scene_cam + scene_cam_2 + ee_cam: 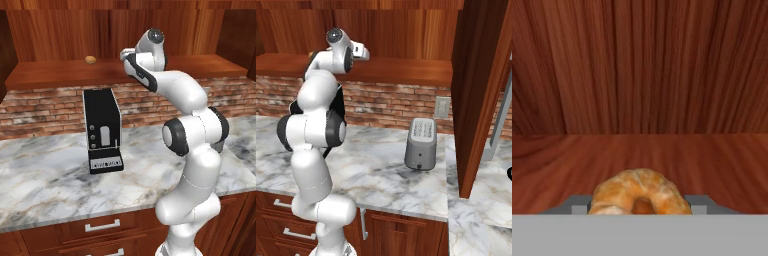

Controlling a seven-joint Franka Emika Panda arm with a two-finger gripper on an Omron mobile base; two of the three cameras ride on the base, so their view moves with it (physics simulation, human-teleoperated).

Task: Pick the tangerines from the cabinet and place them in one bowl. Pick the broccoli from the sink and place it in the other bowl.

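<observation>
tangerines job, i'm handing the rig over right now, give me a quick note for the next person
Gripper: shut on a tangerine on the cabinet shelf, seen in the hand view; the fruit sits between the fingers and looks not yet lifted.
Second tangerine: loose on the same shelf, to the left of the arm in the left base view.
On the counter: a black coffee machine and a grey toaster.
Done: first tangerine gripped.
Left: carry it to a bowl, fetch the second tangerine, then move the broccoli from the sink to the other bowl.
</observation>
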